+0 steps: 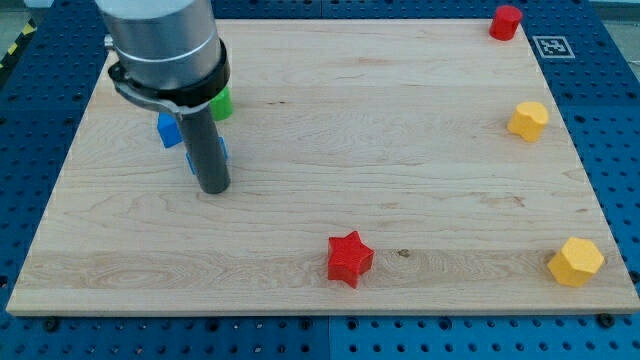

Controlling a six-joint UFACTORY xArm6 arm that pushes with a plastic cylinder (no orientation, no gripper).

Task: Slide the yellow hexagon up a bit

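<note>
A yellow hexagon (576, 261) lies near the board's bottom right corner. A second yellow block (528, 120), heart-shaped, lies at the right edge higher up. My tip (215, 190) rests on the board at the view's left, far from both yellow blocks. A blue block (168, 130) sits just left of the rod. Another bit of blue (222, 152) shows behind the rod. A green block (222, 103) is partly hidden behind the arm.
A red star (349, 258) lies near the bottom edge at the middle. A red cylinder (506, 21) stands at the top right corner. The wooden board (400, 130) sits on a blue perforated table. The arm's grey body hides the board's top left.
</note>
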